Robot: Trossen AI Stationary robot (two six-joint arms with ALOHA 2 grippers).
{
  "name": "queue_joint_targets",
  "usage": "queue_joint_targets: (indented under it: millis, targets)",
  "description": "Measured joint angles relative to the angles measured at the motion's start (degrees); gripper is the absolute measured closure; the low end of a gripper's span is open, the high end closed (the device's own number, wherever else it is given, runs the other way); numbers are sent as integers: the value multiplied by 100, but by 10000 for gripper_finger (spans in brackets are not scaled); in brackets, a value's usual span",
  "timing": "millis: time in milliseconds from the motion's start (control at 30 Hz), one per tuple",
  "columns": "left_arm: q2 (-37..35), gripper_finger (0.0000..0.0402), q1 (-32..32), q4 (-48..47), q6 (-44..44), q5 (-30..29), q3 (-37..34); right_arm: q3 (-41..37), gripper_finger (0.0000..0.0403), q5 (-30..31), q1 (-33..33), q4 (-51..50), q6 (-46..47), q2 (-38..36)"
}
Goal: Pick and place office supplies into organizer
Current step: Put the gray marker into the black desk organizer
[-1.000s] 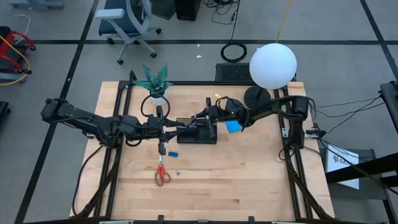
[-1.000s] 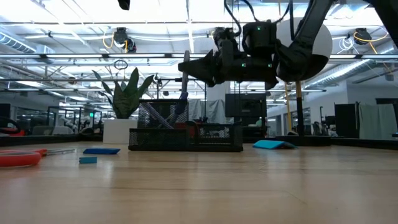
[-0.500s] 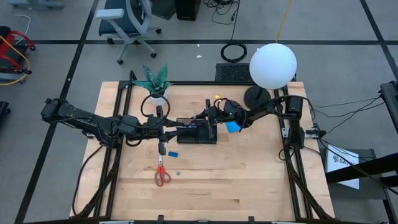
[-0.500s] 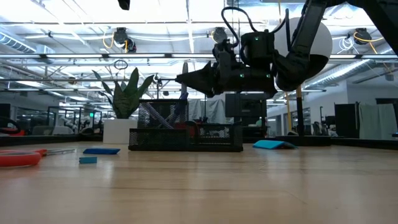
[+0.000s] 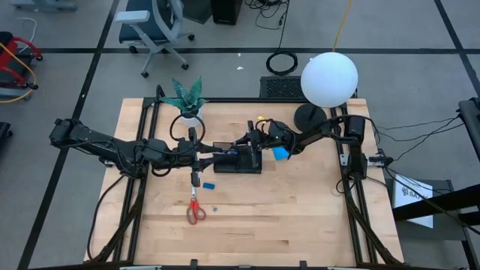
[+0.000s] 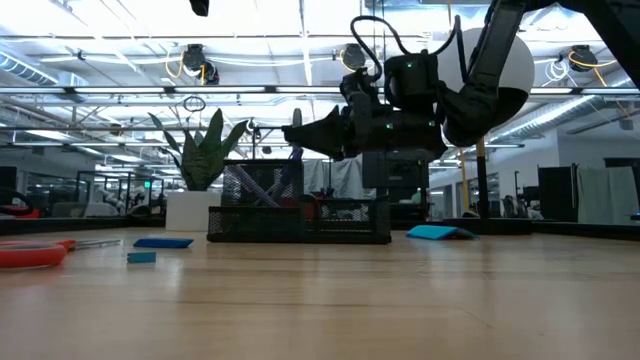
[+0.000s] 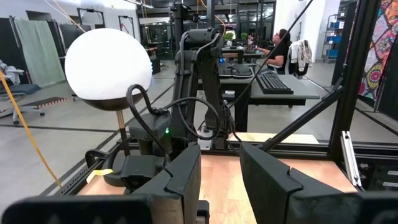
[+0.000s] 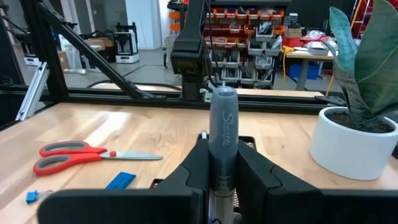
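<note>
My right gripper [image 5: 240, 141] reaches level over the black organizer [image 5: 237, 160] and is shut on a grey marker [image 8: 222, 127] that stands upright. In the low view it [image 6: 296, 133] hangs above the organizer's [image 6: 300, 218] taller compartment, which holds pens. My left gripper [image 5: 201, 159] waits level at the organizer's left end, open, nothing between its fingers [image 7: 186, 177]. Red-handled scissors [image 5: 196, 209], a blue flat piece [image 5: 208, 183] and a tiny blue block [image 5: 214, 208] lie on the table near the front. The blue note pad [image 5: 281, 152] lies right of the organizer. My right gripper pinches the marker's barrel [image 8: 222, 163] between its two fingers, which come level from the table's right and lie across it. The marker stands upright, its top [image 8: 222, 94] above the fingers. Its lower end is hidden by the fingers.
A lamp with a white globe [image 5: 329, 79] and round black base [image 5: 308, 116] stands at the back right. A potted plant [image 5: 187, 98] stands at the back, left of centre. The front strip of the table [image 5: 285, 225] is bare wood.
My right gripper has sunk a little toward the organizer, carrying the upright marker with it and staying shut.
</note>
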Motion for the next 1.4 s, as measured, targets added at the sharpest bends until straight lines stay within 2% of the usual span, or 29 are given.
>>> queue_joint_targets:
  millis: [400, 667, 1033, 1200, 1400]
  targets:
    - [0, 282, -9, -2, 0, 2, 0, 0, 367, 0, -18, 1058, 302, 744]
    - [0, 282, -9, 0, 2, 2, 2, 0, 367, -1, -83, 1110, 382, 764]
    - [0, 282, -10, 0, 1, 2, 1, 0, 269, 155, -101, 1090, 555, 765]
    - [0, 282, -9, 0, 0, 2, 0, 0, 257, 157, -105, 1158, 547, 770]
    - [0, 282, -9, -4, 2, 4, 0, -2, 261, 123, -102, 1084, 537, 448]
